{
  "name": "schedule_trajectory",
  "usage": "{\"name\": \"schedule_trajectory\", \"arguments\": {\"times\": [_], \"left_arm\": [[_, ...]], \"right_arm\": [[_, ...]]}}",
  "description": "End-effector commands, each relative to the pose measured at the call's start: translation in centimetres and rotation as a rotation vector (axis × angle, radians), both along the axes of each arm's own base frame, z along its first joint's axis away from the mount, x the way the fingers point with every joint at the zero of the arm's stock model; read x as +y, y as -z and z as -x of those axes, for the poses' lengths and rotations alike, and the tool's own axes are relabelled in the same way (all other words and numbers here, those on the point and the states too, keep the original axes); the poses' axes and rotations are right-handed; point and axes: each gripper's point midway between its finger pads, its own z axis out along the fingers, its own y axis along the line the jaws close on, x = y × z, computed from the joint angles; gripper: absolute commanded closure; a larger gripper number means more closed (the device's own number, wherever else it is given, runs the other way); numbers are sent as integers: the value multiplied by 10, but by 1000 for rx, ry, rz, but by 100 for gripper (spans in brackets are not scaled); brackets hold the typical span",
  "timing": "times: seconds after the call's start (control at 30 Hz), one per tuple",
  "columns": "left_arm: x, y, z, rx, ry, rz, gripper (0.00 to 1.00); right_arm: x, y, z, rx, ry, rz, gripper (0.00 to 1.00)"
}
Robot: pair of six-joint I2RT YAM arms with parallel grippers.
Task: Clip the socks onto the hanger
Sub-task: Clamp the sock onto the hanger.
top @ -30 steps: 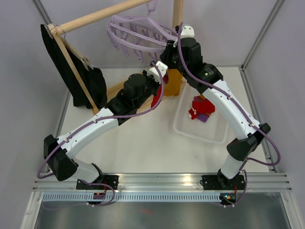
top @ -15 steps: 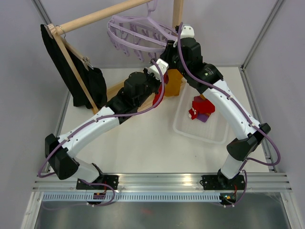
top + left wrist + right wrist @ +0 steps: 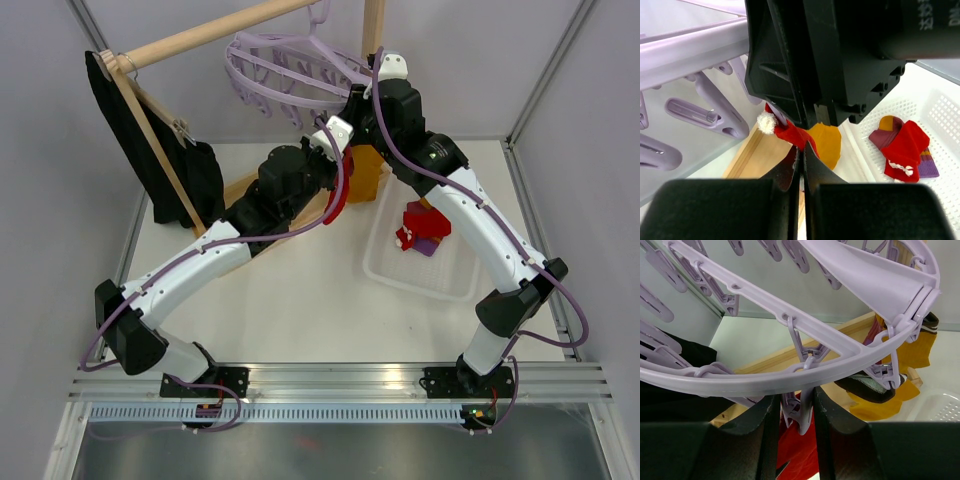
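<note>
Left gripper (image 3: pixel 801 154): jaws closed tight on the upper part of a red sock (image 3: pixel 790 134), which carries a white pompom (image 3: pixel 767 122). The sock is held off the table (image 3: pixel 300 300), just beneath the rim of the lavender hanger (image 3: pixel 285 70). From overhead its lower part hangs down beside the left wrist.

Right gripper (image 3: pixel 796 407): jaws are closed on one peg (image 3: pixel 799 416) dangling from the hanger's rim, and the fingers (image 3: pixel 771 440) press it from both sides. The red sock sits directly below this peg. Whether cloth and peg touch cannot be told.

Hanger: it hangs from the wooden rack (image 3: pixel 200 35) at the far side of the table, tilted, with both grippers at its near-right rim.

Other socks: a yellow sock (image 3: pixel 892 385) hangs from pegs on the rim just beside the right gripper, with a dark fabric piece (image 3: pixel 862 385) clipped next to it. The remaining socks (image 3: pixel 420 228), red and maroon, lie bundled in a white basket (image 3: pixel 395 270) on the table under the right arm.

A black garment (image 3: pixel 175 165) hangs at the rack's left end, well apart from the hanger.
</note>
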Motion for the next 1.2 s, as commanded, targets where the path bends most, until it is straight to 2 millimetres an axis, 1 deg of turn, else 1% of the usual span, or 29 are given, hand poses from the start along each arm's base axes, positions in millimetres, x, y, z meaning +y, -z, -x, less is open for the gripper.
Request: {"name": "schedule_trajectory", "arguments": {"times": [0.0,0.13,0.17,0.23,0.27,0.33,0.37,0.43,0.47,0.53,0.57,0.6,0.63,0.67,0.7,0.73,0.77,0.8,0.87,0.9,0.93,0.97,1.0,1.03,1.07,1.1,1.13,1.17], "left_arm": [[-3,-34,-2,-54,3,99,98],[-4,-35,-4,-57,-3,105,98],[-4,-33,-5,-54,-3,102,98],[-4,-34,-4,-53,-1,103,98],[-5,-33,-5,-52,-1,102,98],[-6,-32,-6,-47,0,103,98],[-7,-32,-5,-46,2,104,98],[-9,-30,-6,-39,7,105,98],[-9,-30,-7,-34,7,104,98],[-13,-27,-7,-16,14,96,92],[-13,-30,-7,-16,19,100,87],[-14,-26,-6,0,24,90,79],[-15,-28,-4,2,32,102,73],[-14,-20,-2,28,33,84,63],[-13,-15,-1,44,32,79,59],[-10,-18,3,46,35,89,55],[-9,-9,5,63,37,83,52],[-6,-9,9,68,37,87,50],[5,-6,19,80,30,102,50],[10,-6,23,82,24,112,50],[15,-4,26,92,15,127,49],[25,-5,35,94,12,140,48],[30,-3,39,108,0,157,48],[37,8,43,132,-10,146,48],[46,-1,52,126,-13,176,48],[52,0,58,139,-18,196,47],[57,14,62,177,-37,201,47],[62,17,66,191,-42,210,46]], "right_arm": [[-9,-21,-5,-64,35,-29,100],[-10,-21,-5,-66,37,-23,100],[-9,-21,-4,-69,32,-24,97],[-10,-24,-2,-78,26,-27,85],[-10,-26,-1,-83,24,-33,70],[-10,-27,1,-86,17,-35,51],[-9,-28,2,-86,11,-38,48],[-10,-29,3,-89,9,-38,44],[-11,-30,4,-88,11,-40,40],[-13,-31,5,-88,15,-37,34],[-14,-30,6,-85,15,-35,30],[-15,-29,6,-82,18,-32,29],[-16,-32,9,-84,19,-40,28],[-17,-29,10,-77,18,-37,26],[-18,-28,12,-76,17,-39,25],[-19,-31,16,-77,14,-49,22],[-19,-28,17,-68,10,-48,21],[-21,-30,21,-71,8,-52,20],[-23,-26,24,-57,9,-49,18],[-25,-18,24,-41,16,-37,17],[-31,-20,29,-45,30,-40,17],[-33,-6,30,-20,40,-26,16],[-40,-11,38,-31,44,-39,16],[-43,-7,40,-28,54,-39,16],[-49,12,42,5,76,-21,16],[-57,10,50,1,87,-31,16],[-63,15,53,9,103,-29,15],[-70,39,55,47,129,0,15]]}}
